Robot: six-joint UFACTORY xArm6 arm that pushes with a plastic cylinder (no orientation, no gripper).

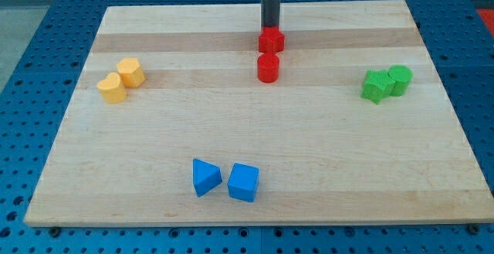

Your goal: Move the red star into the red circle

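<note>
Red star [271,40] sits just above the red circle [268,67], no visible gap between. My tip [271,27] touches the star's top edge; no jaws, just a bare rod. Advise a straight, centred push toward the circle, else the star may slip sideways.

We see a wooden board [255,142] lying on a blue perforated table [38,45]. At 9 o'clock on the board, 2 yellow blocks [122,79] sit touching, their shapes hard to make out. At 3 o'clock, 2 green blocks [387,82] press together. Near 6 o'clock, a blue triangular block [205,177] rests just beside a blue cube [243,182], a thin gap between them.
</note>
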